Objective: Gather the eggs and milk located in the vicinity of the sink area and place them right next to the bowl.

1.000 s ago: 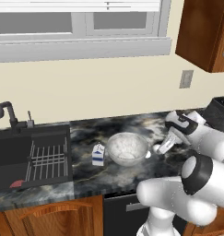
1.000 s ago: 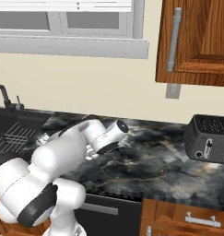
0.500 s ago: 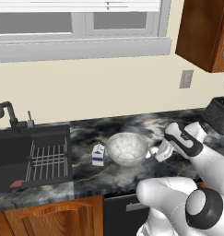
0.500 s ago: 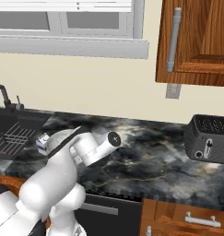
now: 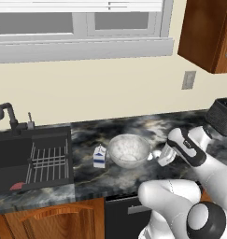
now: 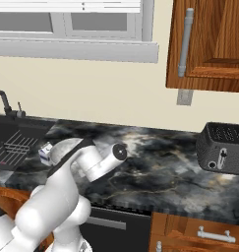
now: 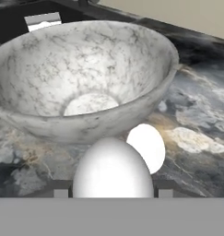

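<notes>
White arm (image 6: 86, 162) leans over the dark marble worktop (image 6: 155, 167), blocking most stuff behind it. Milk carton (image 6: 45, 151) peeks out at its left, w/ sink rack (image 6: 13, 147) further left. Black toaster (image 6: 224, 147) far right.

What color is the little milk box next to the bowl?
The milk carton is white with blue markings. It shows best in the left base view, just left of the bowl.

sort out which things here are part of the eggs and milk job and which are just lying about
Part of the job:
- egg between the end effector fingers
- second egg on the counter beside the bowl
- milk carton, left of the bowl
- bowl

Just lying about:
- sink
- toaster
- faucet
- wall outlet
</notes>
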Robot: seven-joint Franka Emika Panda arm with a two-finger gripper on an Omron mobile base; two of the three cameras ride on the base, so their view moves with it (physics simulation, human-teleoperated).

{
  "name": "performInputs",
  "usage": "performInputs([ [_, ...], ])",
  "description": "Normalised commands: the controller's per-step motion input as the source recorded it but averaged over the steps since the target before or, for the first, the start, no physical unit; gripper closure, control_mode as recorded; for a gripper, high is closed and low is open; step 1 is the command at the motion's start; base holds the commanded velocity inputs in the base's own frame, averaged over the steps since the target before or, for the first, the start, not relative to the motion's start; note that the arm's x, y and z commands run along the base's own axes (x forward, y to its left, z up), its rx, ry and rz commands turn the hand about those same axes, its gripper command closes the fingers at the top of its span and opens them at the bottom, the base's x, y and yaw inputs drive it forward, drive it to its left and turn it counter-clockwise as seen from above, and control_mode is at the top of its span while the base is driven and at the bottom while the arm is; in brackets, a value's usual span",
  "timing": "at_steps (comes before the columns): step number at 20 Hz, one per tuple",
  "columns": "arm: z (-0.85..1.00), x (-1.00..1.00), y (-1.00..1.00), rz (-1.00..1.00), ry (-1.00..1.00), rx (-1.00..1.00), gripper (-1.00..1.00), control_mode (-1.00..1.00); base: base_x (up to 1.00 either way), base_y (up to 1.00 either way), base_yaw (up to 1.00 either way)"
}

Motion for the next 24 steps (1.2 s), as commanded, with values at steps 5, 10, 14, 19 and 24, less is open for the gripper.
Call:
performInputs([
  [5,-0.16,0.0,0.0,0.0,0.05,0.0,1.0,-1.0,0.0,0.0,0.0],
  [10,-0.07,0.0,0.0,0.0,0.11,0.0,1.0,-1.0,0.0,0.0,0.0],
  [14,-0.04,0.0,0.06,0.0,0.08,0.0,1.0,-1.0,0.0,0.0,0.0],
  [19,-0.04,0.0,0.11,0.0,0.04,0.0,1.0,-1.0,0.0,0.0,0.0],
  [24,-0.13,0.0,0.1,0.0,0.03,0.0,1.0,-1.0,0.0,0.0,0.0],
])
